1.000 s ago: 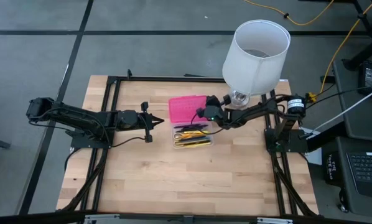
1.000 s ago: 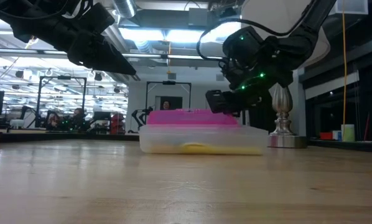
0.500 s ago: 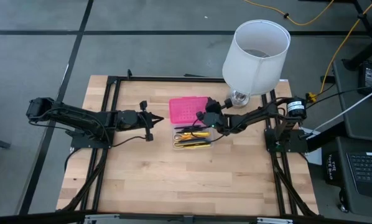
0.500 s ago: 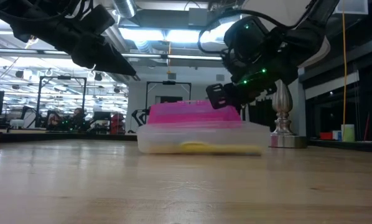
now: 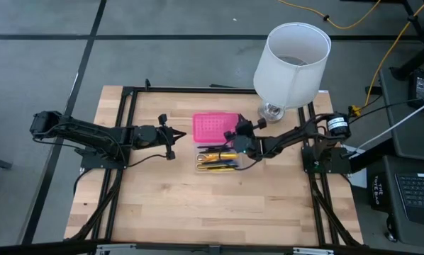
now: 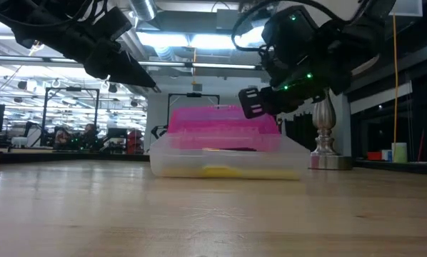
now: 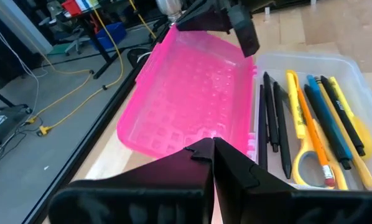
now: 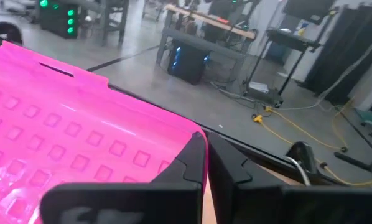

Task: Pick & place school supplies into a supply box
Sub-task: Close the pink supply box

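The supply box lies open at the table's middle. Its pink lid (image 5: 214,127) stands tilted up from the hinge, as the low view shows (image 6: 224,128). The clear half (image 5: 218,160) holds the school supplies (image 7: 310,121): pens, pencils and yellow-handled scissors. My right gripper (image 5: 235,136) is shut at the lid's right end. My left gripper (image 5: 183,137) is shut, hovers left of the box above the table and touches nothing. My right gripper's shut fingers (image 7: 243,30) lie against the pink lid's right end, at its raised free corner (image 8: 189,138). They come nearly level from the table's right side. The lid leans tilted up on its hinge, and its hinge edge stays at the clear half.
A white lamp (image 5: 291,62) with a metal foot (image 6: 325,146) stands at the table's far right, just behind my right arm. Bare wood lies toward the near edge (image 5: 212,205). The black frame rails (image 5: 127,127) run along the left and right sides.
My right gripper has swung toward the table's near edge and turned, staying shut. The pink lid has risen from lying nearly flat to a steeper tilt on its hinge. The clear half has slid a little toward the table's left.
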Controlling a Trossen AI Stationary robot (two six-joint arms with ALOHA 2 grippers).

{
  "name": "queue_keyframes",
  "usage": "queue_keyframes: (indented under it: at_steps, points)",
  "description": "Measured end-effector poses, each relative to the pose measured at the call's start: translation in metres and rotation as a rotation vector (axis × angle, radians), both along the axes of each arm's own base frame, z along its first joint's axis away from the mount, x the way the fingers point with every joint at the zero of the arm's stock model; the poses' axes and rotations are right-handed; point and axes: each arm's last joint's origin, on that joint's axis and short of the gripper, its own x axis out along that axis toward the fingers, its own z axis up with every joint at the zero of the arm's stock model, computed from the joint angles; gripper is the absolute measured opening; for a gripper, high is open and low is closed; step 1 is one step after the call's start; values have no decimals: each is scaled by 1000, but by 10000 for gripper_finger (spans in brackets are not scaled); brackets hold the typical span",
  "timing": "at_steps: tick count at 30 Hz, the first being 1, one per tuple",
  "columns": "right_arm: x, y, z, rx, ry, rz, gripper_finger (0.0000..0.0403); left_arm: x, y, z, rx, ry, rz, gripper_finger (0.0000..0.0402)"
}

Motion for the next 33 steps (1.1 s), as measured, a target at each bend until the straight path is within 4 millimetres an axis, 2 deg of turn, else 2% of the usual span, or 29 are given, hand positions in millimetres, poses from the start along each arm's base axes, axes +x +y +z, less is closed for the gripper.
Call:
queue_keyframes:
  at_steps: [5, 12, 18, 25, 28, 33]
  points:
    - [-8, 9, -6, -32, -12, -39, 10, 0, 0, 0, 0, 0, -1, 3]
    - [-21, 9, -19, -13, -65, -59, 10, 0, 0, 0, -7, -2, -5, 1]
    - [-23, 8, -21, -33, -75, -92, 10, 0, 0, 1, -8, -9, -6, 2]
    - [-15, 8, -39, -52, -59, -94, 10, 1, -2, 0, -27, -9, -50, 3]
    - [-9, 9, -35, -52, -19, -31, 10, 1, -2, 0, -27, -9, -51, 2]
    - [2, 2, -20, -62, 2, 178, 10, 1, -2, 0, -27, -8, -51, 1]
